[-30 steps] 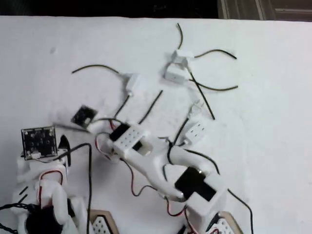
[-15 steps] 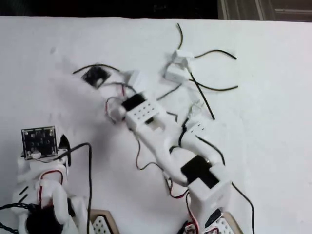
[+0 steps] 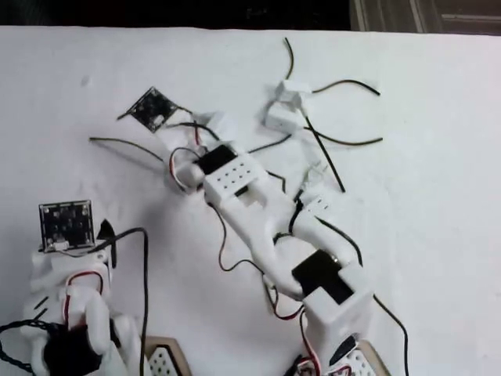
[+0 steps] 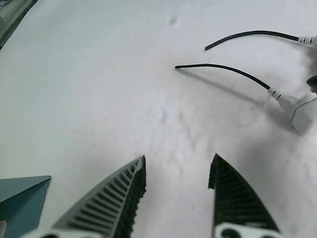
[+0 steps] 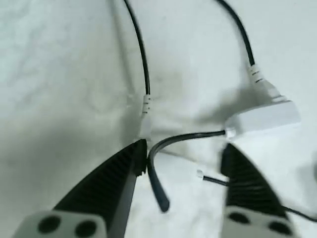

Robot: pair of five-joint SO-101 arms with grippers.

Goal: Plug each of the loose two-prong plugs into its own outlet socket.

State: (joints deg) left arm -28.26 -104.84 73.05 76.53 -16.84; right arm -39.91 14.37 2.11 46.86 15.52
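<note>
Right jaws wide apart, low over the counter [image 3: 438,157], straddling a curled black cord [image 5: 154,173]; white plug [image 5: 262,118] just beside one of them. Left jaws likewise wide, over the counter, with a loose cord [image 4: 218,66] farther off.

table [image 3: 438,235] white | cords [image 4: 218,66] black | plug [image 3: 314,174] white | left claw [image 4: 179,158] ribbed dark grey

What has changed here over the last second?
The right arm swung farther up the table, away from its base; its tool now stands open by a white plug. A black cable near it shifted and now lies stretched toward the left. The right tool carried the white plug along, then let it go. The left tool, open, and the far plugs stayed put.
</note>
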